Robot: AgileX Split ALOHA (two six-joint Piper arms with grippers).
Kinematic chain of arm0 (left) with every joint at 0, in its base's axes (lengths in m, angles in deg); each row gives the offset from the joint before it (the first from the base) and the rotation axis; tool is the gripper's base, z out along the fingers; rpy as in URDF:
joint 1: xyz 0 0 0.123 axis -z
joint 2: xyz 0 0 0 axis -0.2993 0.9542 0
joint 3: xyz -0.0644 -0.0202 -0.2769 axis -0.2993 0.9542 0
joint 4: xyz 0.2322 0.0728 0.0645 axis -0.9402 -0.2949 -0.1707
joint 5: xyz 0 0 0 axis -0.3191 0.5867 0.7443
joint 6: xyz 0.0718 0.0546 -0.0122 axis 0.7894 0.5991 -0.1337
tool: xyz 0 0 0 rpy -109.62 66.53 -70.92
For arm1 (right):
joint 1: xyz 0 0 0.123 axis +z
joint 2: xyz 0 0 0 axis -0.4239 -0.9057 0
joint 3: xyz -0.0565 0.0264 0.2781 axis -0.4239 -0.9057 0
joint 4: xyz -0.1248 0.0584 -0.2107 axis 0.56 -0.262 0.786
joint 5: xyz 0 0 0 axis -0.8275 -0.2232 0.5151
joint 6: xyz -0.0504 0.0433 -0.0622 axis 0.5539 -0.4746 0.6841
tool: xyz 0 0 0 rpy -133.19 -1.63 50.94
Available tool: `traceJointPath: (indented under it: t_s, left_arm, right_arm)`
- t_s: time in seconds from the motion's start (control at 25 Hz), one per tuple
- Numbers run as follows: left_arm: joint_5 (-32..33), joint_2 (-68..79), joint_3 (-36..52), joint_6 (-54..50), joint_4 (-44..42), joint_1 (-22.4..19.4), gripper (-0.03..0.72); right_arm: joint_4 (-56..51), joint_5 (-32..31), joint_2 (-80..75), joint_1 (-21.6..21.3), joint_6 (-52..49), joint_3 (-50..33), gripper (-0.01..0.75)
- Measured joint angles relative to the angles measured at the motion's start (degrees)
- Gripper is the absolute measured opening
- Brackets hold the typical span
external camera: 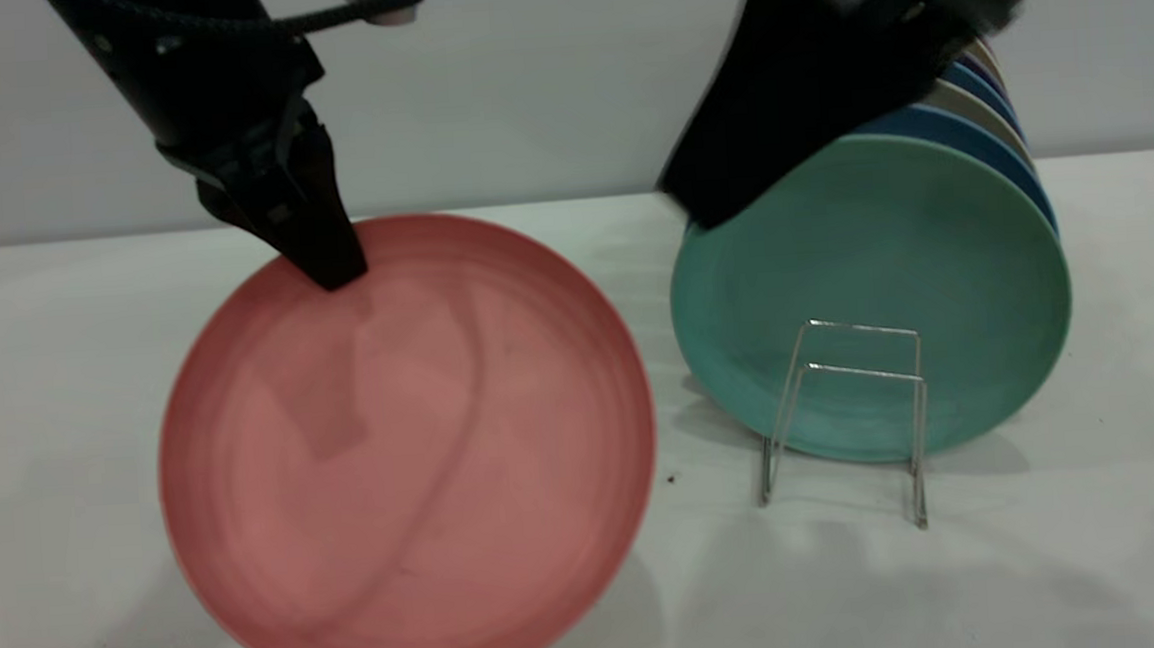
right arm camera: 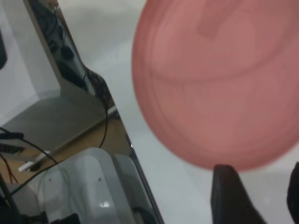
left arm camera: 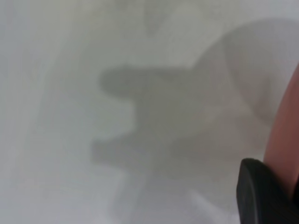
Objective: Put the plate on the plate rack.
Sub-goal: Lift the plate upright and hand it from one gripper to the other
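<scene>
A pale white bench (external camera: 62,416) fills the lower two thirds of the exterior frame, meeting a plain light grey wall (external camera: 542,76) along a line across the upper third. The bench surface is matte, with soft shadows under the objects.

The round salmon-pink matte plastic plate (external camera: 405,455) sits in the left and centre of the frame, its broad face turned toward the camera and its top rim tipped back under the left hand (external camera: 333,269). Being round, it has no long axis; its lower edge reaches the bottom of the frame. The left hand comes down from the upper left and pinches the plate's top rim, one dark finger (left arm camera: 261,196) lying against the pink edge in the left wrist view.

The thin silver wire plate rack (external camera: 843,418) stands right of centre, its two free upright loops in front of a teal-green plate (external camera: 876,296) that leans in it, with blue plates (external camera: 986,139) stacked behind. The pink plate is beside the rack, apart from it.

The right hand (external camera: 729,194) hangs at the upper right over the teal plate's top edge, its fingers (right arm camera: 231,196) spread apart and empty.
</scene>
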Motion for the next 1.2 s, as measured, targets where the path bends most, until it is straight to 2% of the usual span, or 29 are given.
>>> traceJointPath:
  t_s: [0.32,1.0,1.2]
  left_arm:
    - [0.1,-2.3,0.1,1.1,-0.1,1.7,0.015]
    - [1.3,-4.0,0.2,2.3,0.1,2.0,0.014]
    - [1.3,-4.0,0.2,4.1,3.3,2.0,0.014]
  right_arm:
    - [0.2,4.1,-8.9,1.9,0.0,5.9,0.451]
    - [0.0,7.8,-16.2,1.9,0.3,8.8,0.459]
    - [-1.8,7.9,-17.8,2.4,1.8,9.7,0.458]
